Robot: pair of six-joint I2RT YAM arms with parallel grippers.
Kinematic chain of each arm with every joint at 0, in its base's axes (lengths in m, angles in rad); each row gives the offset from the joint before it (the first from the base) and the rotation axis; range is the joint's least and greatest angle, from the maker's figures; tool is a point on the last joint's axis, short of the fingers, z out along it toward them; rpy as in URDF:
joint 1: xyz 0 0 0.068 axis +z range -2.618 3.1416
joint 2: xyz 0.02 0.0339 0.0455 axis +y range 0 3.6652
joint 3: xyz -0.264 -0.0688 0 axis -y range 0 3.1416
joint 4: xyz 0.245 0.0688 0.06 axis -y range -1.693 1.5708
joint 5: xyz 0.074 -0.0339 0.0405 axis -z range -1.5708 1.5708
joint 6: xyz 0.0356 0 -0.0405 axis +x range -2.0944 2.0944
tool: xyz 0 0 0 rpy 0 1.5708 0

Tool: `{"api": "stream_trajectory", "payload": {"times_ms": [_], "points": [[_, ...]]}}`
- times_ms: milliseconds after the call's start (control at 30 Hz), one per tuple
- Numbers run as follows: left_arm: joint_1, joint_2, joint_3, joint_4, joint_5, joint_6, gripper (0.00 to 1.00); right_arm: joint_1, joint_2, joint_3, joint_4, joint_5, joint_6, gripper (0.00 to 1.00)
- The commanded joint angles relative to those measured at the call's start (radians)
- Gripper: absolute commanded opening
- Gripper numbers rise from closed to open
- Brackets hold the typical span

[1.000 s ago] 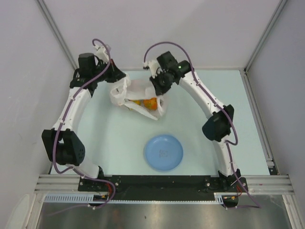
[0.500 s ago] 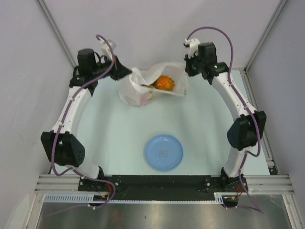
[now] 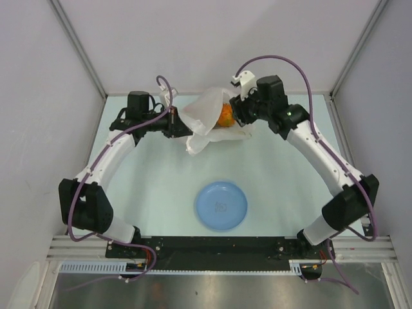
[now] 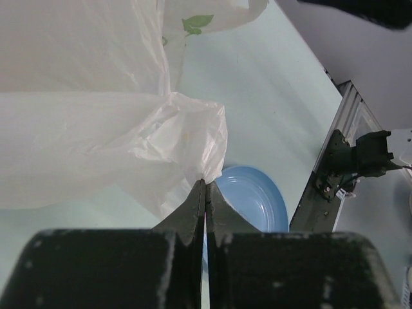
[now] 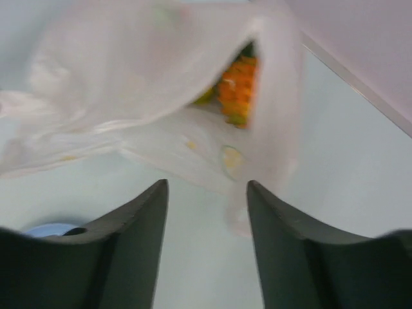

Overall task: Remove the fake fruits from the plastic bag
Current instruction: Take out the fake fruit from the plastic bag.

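Risk first: the plastic bag (image 3: 207,119) is thin and slack, and I hold it by one small fold only. It sits at the far edge of the table (image 3: 148,187), about midway along.

The left gripper (image 4: 205,185) is pinched tight on a crumpled corner of the film, on the bag's left side. If that fold slips out from between the jaws, I expect the bag to sag and its mouth to close.

The right gripper (image 5: 206,187) has its jaws well apart with nothing between them, just in front of the bag's opening. Through that opening I see an orange pineapple (image 5: 237,90) inside the bag, with something green beside it. The other fake fruits are hidden by the film.

The right wrist view is blurred, so I judge depth poorly. If I reach in off line, the fingers may catch film instead of fruit and drag the whole bag. They may also pinch both together, so the fruit does not come free. A hard pull against the left grip could tear the film.

A blue plate (image 3: 221,205) lies near the near edge, well apart from the bag.
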Motion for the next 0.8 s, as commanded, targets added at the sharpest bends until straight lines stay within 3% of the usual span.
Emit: {"api": "stream_trajectory", "payload": {"times_ms": [0,233,433,633,667,767], "points": [[-0.001,-0.055,0.065,0.017,0.017,-0.006,0.00,0.059,-0.078,-0.116,0.095,-0.061,-0.062,0.50],[0.014,-0.096,0.111,-0.037,0.046,0.011,0.00,0.050,0.108,-0.094,0.210,-0.026,-0.079,0.36],[0.048,-0.167,0.144,-0.069,0.060,0.074,0.00,0.000,0.397,0.124,0.185,0.020,-0.093,0.33],[0.049,-0.223,0.102,-0.140,0.015,0.177,0.00,-0.030,0.527,0.247,0.268,0.026,-0.122,0.85],[0.049,-0.234,0.090,-0.140,0.011,0.180,0.00,-0.028,0.553,0.258,0.279,0.026,-0.142,0.99],[0.049,-0.242,0.056,-0.137,-0.011,0.194,0.00,-0.023,0.632,0.316,0.291,0.029,-0.175,1.00]]}}
